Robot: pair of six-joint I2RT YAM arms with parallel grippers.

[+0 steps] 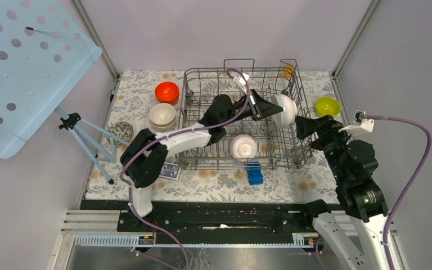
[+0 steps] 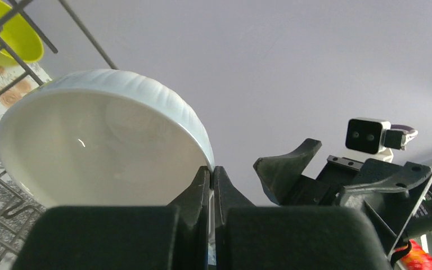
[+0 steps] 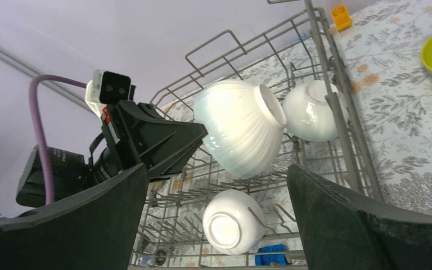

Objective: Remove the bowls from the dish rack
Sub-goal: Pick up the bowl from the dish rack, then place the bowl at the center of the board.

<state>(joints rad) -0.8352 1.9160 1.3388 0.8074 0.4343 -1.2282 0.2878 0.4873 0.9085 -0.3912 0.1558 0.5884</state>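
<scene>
My left gripper (image 2: 212,169) is shut on the rim of a white ribbed bowl (image 2: 101,140), holding it on its side above the right part of the grey wire dish rack (image 1: 202,84). From the right wrist, that held bowl (image 3: 236,126) hangs just ahead of my right gripper (image 3: 216,169), which is open and empty. In the top view the right gripper (image 1: 305,126) sits right of the held bowl (image 1: 285,109). A second white bowl (image 3: 232,228) lies upside down on the rack's tines. A third white bowl (image 3: 312,109) leans at the rack's right side.
Left of the rack on the flowered mat stand an orange-red bowl (image 1: 166,91) and a beige bowl (image 1: 162,115). A yellow-green bowl (image 1: 327,105) sits to the right. A speckled ball (image 1: 122,130), a blue object (image 1: 254,173) and a tripod (image 1: 87,140) are nearby.
</scene>
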